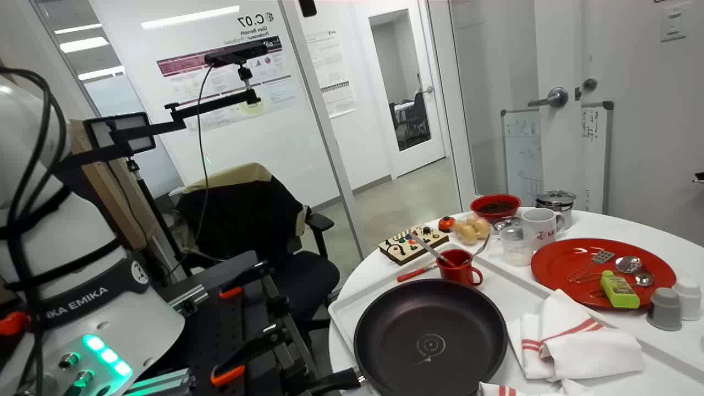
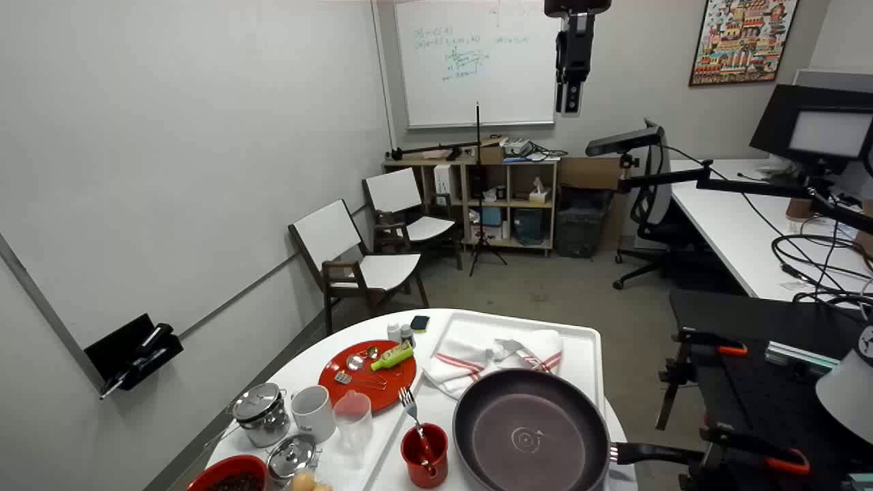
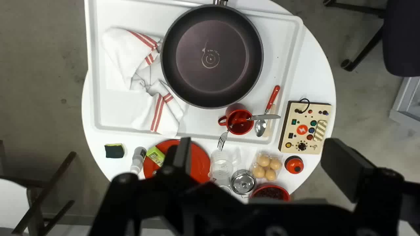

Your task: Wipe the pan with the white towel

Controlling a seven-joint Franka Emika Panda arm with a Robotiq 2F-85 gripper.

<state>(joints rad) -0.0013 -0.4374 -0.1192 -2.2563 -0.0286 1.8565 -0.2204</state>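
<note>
A black frying pan [image 3: 211,65] sits upright on a white tray [image 3: 297,39] on a round white table. It shows in both exterior views [image 1: 434,335] [image 2: 528,429]. The white towel [image 3: 123,54] with red stripes lies crumpled on the tray beside the pan, close to its rim. It shows in both exterior views [image 1: 591,352] [image 2: 460,358]. My gripper [image 3: 261,162] is wide open with nothing between its fingers. In an exterior view it hangs high above the table [image 2: 570,99], fingers pointing down. In an exterior view only its dark tip shows at the top edge [image 1: 308,7].
A red mug [image 3: 241,121] with a fork and knife stands by the pan. A spoon [image 3: 261,127] lies beside it. A red plate [image 3: 200,160], a plastic cup, eggs [image 3: 267,167], a red bowl [image 3: 270,192] and a wooden switch board [image 3: 305,127] stand around the tray.
</note>
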